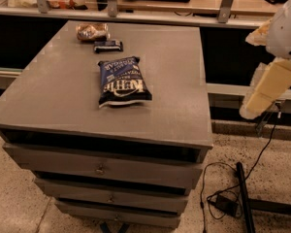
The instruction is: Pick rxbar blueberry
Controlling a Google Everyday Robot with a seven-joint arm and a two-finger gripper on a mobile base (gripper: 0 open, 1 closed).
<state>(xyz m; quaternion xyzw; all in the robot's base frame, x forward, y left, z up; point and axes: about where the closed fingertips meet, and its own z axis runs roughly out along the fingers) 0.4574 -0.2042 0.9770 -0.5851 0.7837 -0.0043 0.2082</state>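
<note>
end effector (263, 92) hangs at the right of the camera view, beyond the tabletop's (53, 86) right edge, with nothing from the tabletop in it; how far open it is cannot be told. rxbar blueberry (108, 45) lies flat near the far edge, long axis running left to right, just beside the brownish-gold packet (92, 31) and behind the chip bag (122, 81).

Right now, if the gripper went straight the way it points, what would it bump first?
Probably the floor beside the cabinet; the gripper hangs right of it, tilted down-left. Depth is unclear.
</note>
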